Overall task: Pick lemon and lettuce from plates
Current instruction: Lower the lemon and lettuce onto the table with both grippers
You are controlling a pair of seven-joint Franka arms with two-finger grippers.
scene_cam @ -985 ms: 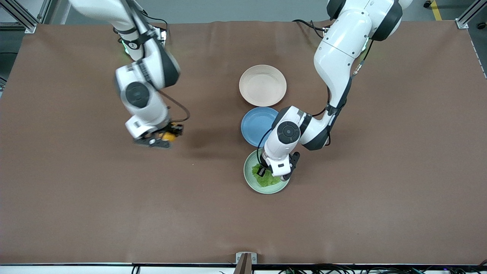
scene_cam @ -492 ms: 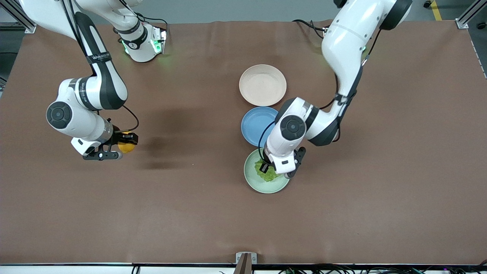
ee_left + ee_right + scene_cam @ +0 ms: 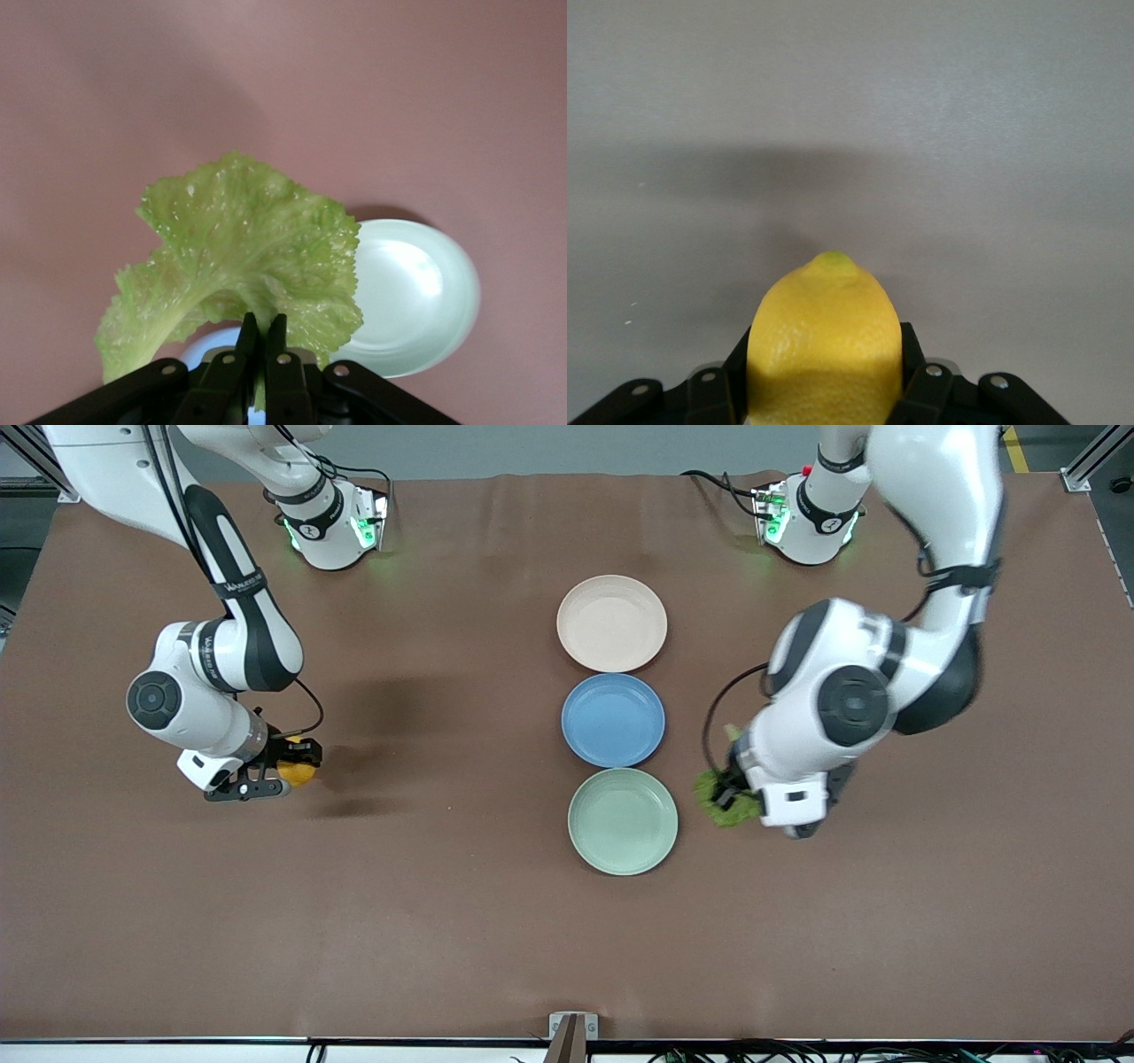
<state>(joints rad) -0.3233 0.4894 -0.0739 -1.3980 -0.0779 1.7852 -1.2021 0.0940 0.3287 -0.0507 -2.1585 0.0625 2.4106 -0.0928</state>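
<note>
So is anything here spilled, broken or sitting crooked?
Nothing stands out. The cream plate, blue plate and mint green plate sit flat in a neat row. The left claw grips the lettuce over bare table; the right claw grips the lemon likewise.

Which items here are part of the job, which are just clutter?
Job: lemon in right gripper; lettuce in left gripper; cream plate and mint plate, both bare.
Clutter: blue plate between them.
</note>
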